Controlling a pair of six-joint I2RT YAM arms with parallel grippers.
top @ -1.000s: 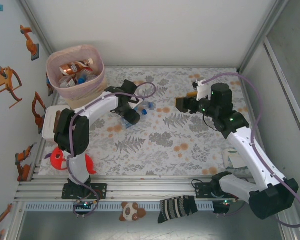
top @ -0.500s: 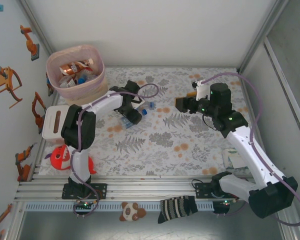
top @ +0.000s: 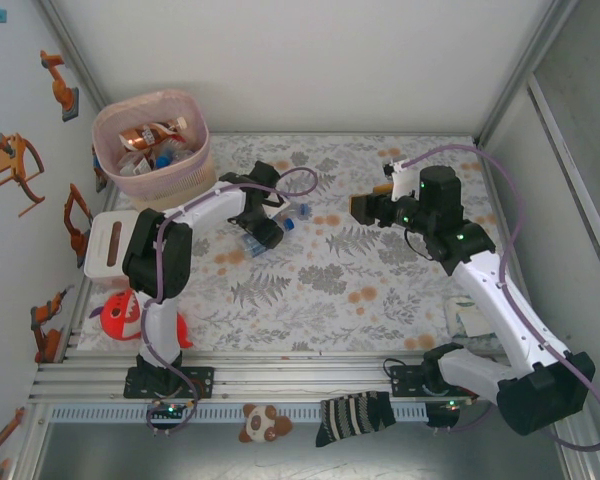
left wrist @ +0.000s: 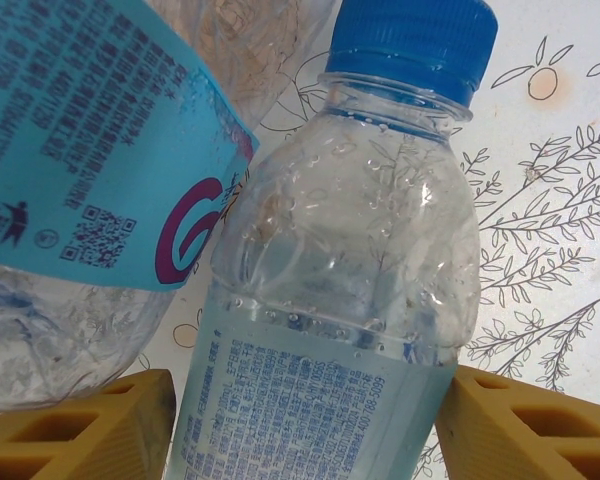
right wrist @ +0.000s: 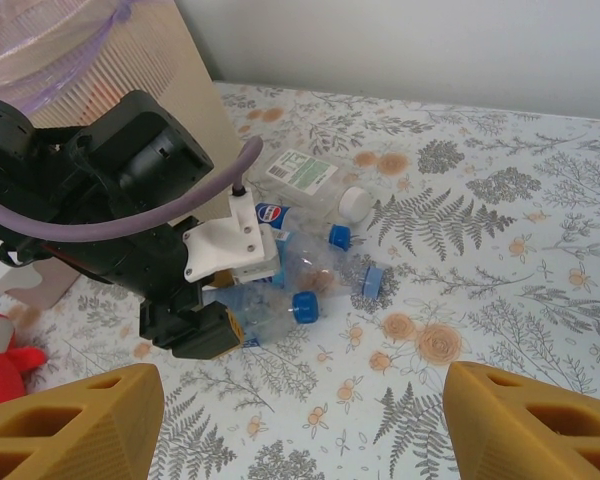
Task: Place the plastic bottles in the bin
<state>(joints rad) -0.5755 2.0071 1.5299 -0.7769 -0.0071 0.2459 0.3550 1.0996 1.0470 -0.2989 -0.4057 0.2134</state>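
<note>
A clear plastic bottle (left wrist: 360, 300) with a blue cap lies on the table between the fingers of my left gripper (left wrist: 305, 420). The yellow pads flank its sides very closely; the jaws stand open around it. A second bottle with a bright blue label (left wrist: 80, 150) lies against it. From the right wrist I see the left gripper (right wrist: 195, 335) down on a small heap of bottles (right wrist: 320, 250). My right gripper (right wrist: 300, 410) hovers open and empty over the table, right of the heap (top: 292, 215). The bin (top: 105, 120), pink-lined, stands at the back left with bottles inside.
A white box (top: 108, 245) and a red toy shark (top: 120, 315) lie left of the left arm. A striped sock (top: 355, 415) and a plush bear (top: 263, 422) sit on the front rail. Walls close in at the back and both sides.
The left arm swung slightly in over the heap, then held still. Its jaws have narrowed around the blue-capped bottle. The right arm has not moved.
</note>
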